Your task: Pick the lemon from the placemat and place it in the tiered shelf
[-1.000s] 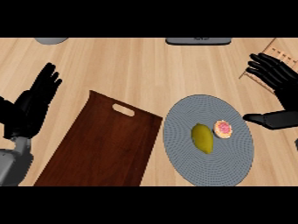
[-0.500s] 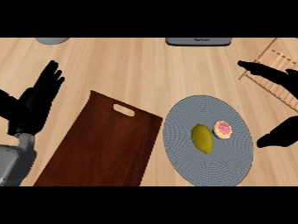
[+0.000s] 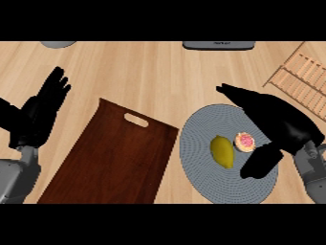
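My right hand (image 3: 282, 125) hangs spread open over the round grey woven placemat (image 3: 201, 177), just beside the yellow lemon (image 3: 223, 151).

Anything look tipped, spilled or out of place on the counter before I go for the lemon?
Nothing stands out. The lemon lies on the placemat beside a small pink-topped item. The wooden tray lies flat but angled. The right hand is open over the mat.

Right hand (image 3: 278, 125) covers the placemat's (image 3: 201, 165) right rim but not the small pink item (image 3: 244, 141), which is too small to identify. Tiered shelf (image 3: 312, 81) cut off at right edge. Two grey objects (image 3: 58, 44) (image 3: 218, 45) clipped at top; unidentifiable.
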`<state>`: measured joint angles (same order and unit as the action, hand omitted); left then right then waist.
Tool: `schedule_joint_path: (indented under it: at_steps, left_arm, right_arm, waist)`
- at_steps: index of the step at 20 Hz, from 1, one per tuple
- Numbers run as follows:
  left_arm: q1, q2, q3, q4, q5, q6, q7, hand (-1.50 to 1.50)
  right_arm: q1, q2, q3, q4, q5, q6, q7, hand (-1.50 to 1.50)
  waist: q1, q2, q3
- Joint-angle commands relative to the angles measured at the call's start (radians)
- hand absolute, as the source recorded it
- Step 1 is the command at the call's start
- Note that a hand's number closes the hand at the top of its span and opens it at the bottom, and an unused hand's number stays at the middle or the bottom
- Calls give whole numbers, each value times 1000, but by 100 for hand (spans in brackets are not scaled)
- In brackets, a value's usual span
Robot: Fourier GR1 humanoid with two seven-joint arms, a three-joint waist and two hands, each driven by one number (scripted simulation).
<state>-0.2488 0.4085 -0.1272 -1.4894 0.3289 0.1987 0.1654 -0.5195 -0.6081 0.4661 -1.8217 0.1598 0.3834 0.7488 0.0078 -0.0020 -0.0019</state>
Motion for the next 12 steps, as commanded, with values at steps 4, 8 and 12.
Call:
schedule_joint_path:
  at_steps: [4, 8, 12]
  left_arm:
    - [-27, -37, 14, 64, -24, -29, -40, 0]
    - [6, -9, 59, 44, -14, -72, -19, 0]
    - [-5, -45, 45, 26, -61, -38, -6, 0]
  right_arm:
    - [-29, 120, 146, 109, 177, 49, 122, -150]
    - [-9, 158, 145, 99, 243, 92, 172, -150]
    - [32, 170, 159, 59, 276, 150, 201, -150]
  waist:
    - [-2, 5, 1]
    - [-4, 2, 1]
    - [-9, 1, 2]
